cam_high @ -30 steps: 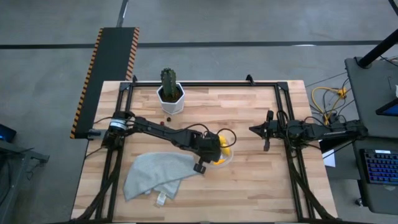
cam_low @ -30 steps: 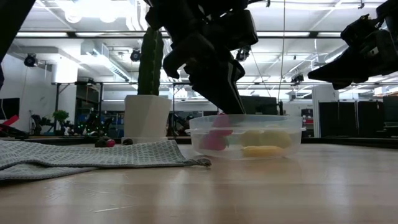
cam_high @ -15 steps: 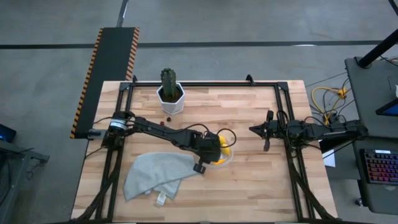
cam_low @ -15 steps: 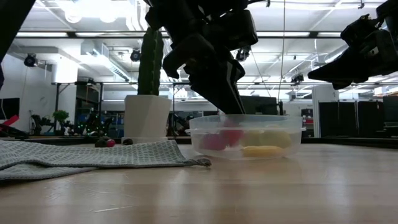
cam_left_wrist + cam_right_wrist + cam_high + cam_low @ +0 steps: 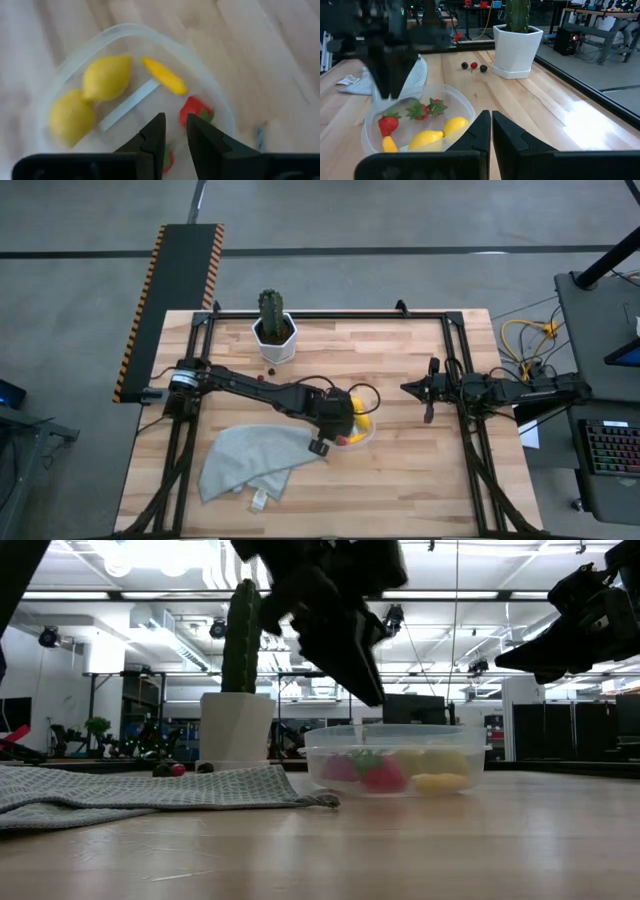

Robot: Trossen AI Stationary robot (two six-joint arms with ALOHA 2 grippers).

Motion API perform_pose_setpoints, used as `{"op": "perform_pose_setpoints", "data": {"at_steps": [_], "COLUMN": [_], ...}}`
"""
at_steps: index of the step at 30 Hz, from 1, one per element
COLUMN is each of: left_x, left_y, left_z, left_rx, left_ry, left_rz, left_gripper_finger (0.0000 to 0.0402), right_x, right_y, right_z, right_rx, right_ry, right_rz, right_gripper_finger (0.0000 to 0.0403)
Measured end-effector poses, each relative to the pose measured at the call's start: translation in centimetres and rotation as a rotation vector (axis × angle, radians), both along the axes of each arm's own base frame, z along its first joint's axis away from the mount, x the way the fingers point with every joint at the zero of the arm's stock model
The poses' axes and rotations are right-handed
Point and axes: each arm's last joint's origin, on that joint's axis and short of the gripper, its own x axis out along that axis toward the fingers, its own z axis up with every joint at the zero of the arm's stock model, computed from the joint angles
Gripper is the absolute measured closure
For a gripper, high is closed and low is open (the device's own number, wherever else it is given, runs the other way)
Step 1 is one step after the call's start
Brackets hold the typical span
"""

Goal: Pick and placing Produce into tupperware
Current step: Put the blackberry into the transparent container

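The clear tupperware (image 5: 368,432) stands on the wooden table, right of a grey cloth. It holds two lemons (image 5: 106,77), an orange-yellow piece (image 5: 165,82) and three strawberries (image 5: 417,110). My left gripper (image 5: 173,132) hangs just above the tub (image 5: 397,758), pointing steeply down. It is slightly open, with nothing between its fingers. Three small berries (image 5: 474,65) lie on the table near the white cactus pot. My right gripper (image 5: 490,120) is shut and waits above the table's right side (image 5: 405,388).
A cactus in a white pot (image 5: 273,330) stands at the far edge. The crumpled grey cloth (image 5: 250,465) lies near the left front, its edge close to the tub. Bare wood stretches between the tub and the right arm.
My left gripper has risen out of the tub and now hangs above its rim. The strawberry that was at its fingertips has been let go and now lies on the tub's floor beside the other fruit.
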Motion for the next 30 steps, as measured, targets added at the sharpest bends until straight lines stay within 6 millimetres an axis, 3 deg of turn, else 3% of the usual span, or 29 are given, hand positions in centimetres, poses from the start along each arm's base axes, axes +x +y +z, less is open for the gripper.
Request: {"op": "perform_pose_setpoints", "data": {"at_steps": [10,15,19,22,26,30], "left_x": [-5.5,-8.4,-10.6,-12.0,-13.6,-15.0], "left_y": [1.9,3.7,5.6,6.6,6.6,6.7], "left_z": [4.1,5.2,6.3,6.4,5.7,3.5], "left_rx": [0.158,0.243,0.151,0.084,0.069,0.027], "left_ry": [0.153,0.227,0.229,0.218,0.235,0.300], "left_rz": [0.219,0.508,0.884,1.045,1.057,1.067], "left_gripper_finger": [0.0338,0.0338,0.0338,0.0338,0.0338,0.0338], "right_x": [0.1,0.1,0.2,0.2,0.2,0.2], "right_y": [0.0,0.0,0.0,0.0,0.0,0.0], "right_z": [-0.1,-0.2,-0.2,-0.2,-0.3,-0.3], "right_rx": [0.002,0.008,0.011,0.011,-0.013,-0.050], "right_ry": [0.012,0.019,0.024,0.026,0.032,0.039], "right_rz": [0.000,-0.008,-0.011,-0.011,-0.006,0.001], "right_gripper_finger": [0.0394,0.0394,0.0394,0.0394,0.0394,0.0394]}}
